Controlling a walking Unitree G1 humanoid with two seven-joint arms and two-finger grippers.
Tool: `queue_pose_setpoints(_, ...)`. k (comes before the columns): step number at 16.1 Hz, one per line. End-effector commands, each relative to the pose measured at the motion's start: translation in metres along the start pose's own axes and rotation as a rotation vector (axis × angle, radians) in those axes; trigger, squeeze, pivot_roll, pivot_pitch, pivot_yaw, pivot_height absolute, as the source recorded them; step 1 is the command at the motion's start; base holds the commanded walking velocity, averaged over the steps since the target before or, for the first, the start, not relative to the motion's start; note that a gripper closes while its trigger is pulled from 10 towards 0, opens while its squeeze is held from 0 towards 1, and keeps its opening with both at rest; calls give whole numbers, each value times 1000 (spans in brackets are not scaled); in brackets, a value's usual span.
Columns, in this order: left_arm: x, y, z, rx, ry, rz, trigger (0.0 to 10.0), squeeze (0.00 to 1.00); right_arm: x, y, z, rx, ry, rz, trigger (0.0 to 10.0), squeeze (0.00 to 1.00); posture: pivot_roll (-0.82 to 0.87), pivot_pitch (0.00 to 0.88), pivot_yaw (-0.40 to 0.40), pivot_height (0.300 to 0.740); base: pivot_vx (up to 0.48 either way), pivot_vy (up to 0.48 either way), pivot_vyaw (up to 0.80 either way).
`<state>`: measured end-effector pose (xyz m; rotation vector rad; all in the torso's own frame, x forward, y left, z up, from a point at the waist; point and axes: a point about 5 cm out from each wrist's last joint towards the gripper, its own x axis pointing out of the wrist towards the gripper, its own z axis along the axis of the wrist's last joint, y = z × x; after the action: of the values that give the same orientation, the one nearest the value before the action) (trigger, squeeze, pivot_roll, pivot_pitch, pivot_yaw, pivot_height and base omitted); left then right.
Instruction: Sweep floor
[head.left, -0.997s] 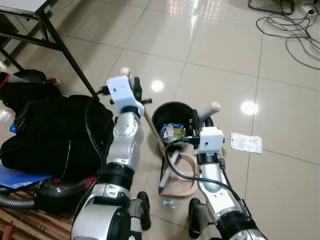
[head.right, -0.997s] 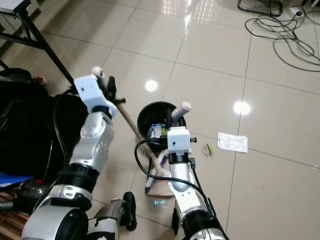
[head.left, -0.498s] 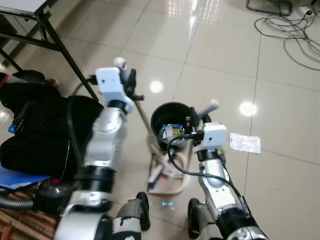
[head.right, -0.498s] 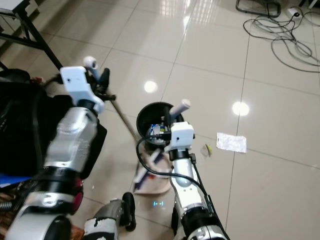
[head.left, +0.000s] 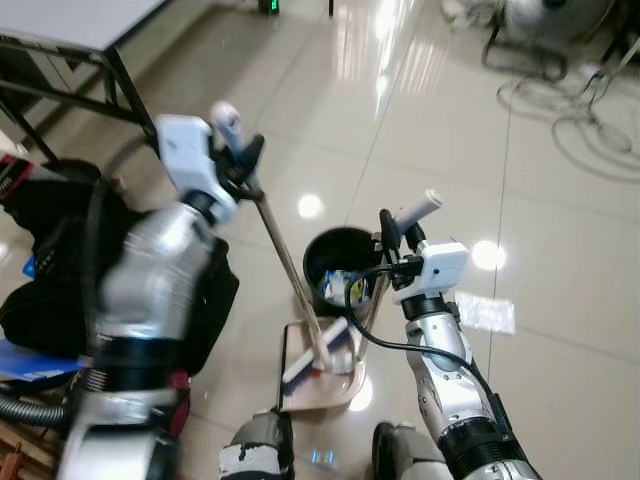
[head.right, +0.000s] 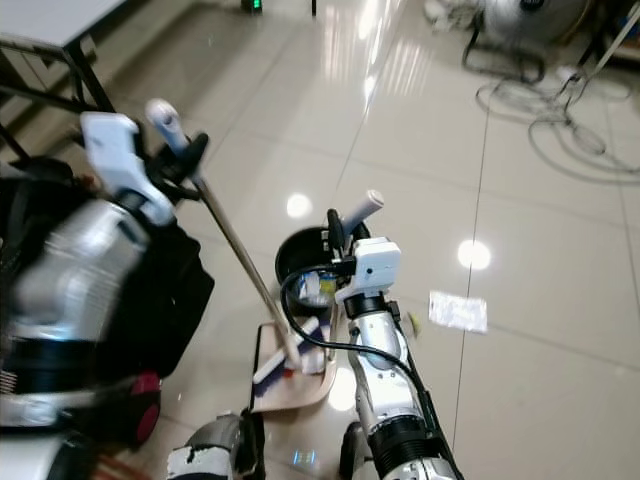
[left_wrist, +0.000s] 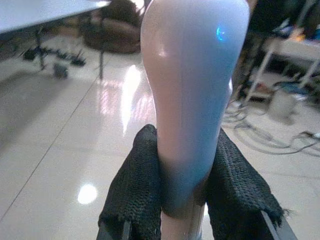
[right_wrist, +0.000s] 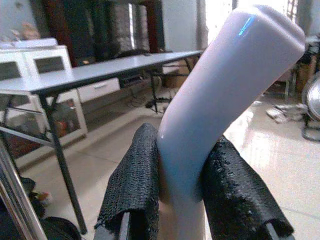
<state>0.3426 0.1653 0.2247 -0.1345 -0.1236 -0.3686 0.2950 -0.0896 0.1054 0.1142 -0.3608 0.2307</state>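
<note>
Big glossy tile floor (head.left: 420, 120), a black bag (head.left: 60, 260) heaped off to the robot's left, and right in front of its feet the black bin (head.left: 340, 262) with scraps already inside. Leaning on the bin's near side is the tan dustpan (head.left: 318, 375), and the broom's (head.left: 290, 280) head sits right in the pan. The left claw (left_wrist: 182, 195) is clamped tight around the broom's pale handle top, raised high; the right claw (right_wrist: 182, 195) is squeezed shut on the dustpan's white grip, just above the bin. Looks like it's mid-emptying or resetting for another pass. A crumpled white wrapper (head.left: 487, 312) is lying on the tile off to the right of the bin, so I'd keep the pan low and flat, and drag the bristles in short strokes toward it.
</note>
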Motion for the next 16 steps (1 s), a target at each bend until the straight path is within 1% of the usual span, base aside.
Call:
queue_pose_setpoints(1,0,-4,15,-2,-38,-70,10000,0,5,2,7,26,-37,7,10000,0,54,67,20,740,0,0,0)
queue_pose_setpoints(2,-1,4,27,59,-26,-115,10000,0,8,1,8,32,-34,12,10000,0,56,60,20,740,0,0,0)
queue_pose_setpoints(3,-2,8,31,93,-22,-124,10000,0,9,1,8,33,-34,14,10000,0,59,57,19,740,0,0,0)
queue_pose_setpoints(4,-2,16,39,139,-18,-135,10000,0,11,1,9,36,-33,18,10000,0,62,53,18,740,0,0,0)
queue_pose_setpoints(5,-3,27,53,163,-23,-133,10000,0,12,1,9,42,-30,27,10000,0,63,51,17,740,0,0,0)
queue_pose_setpoints(6,-4,32,60,165,-31,-136,10000,0,12,1,9,45,-28,34,10000,0,64,49,18,740,0,0,0)
queue_pose_setpoints(8,-3,46,86,182,-71,-128,10000,0,13,2,8,55,-20,46,10000,0,65,46,19,740,0,0,0)
queue_pose_setpoints(9,-3,55,96,221,-84,-103,10000,0,12,2,8,62,-15,50,10000,0,65,45,20,740,0,0,0)
queue_pose_setpoints(10,-4,62,101,254,-83,-88,10000,0,12,2,7,68,-12,54,10000,0,64,43,22,740,0,0,0)
queue_pose_setpoints(11,-4,72,104,298,-93,-39,10000,0,12,3,6,90,-6,53,10000,0,64,40,26,740,0,0,0)
queue_pose_setpoints(13,-1,82,104,352,-115,65,10000,0,11,3,6,115,-8,47,10000,0,63,36,31,740,0,0,0)
queue_pose_setpoints(15,0,90,95,434,-108,176,10000,0,15,1,12,155,-29,30,10000,0,57,32,36,740,0,0,0)
queue_pose_setpoints(16,1,92,89,448,-100,193,10000,0,17,1,15,181,-40,28,10000,0,53,27,38,740,0,0,0)
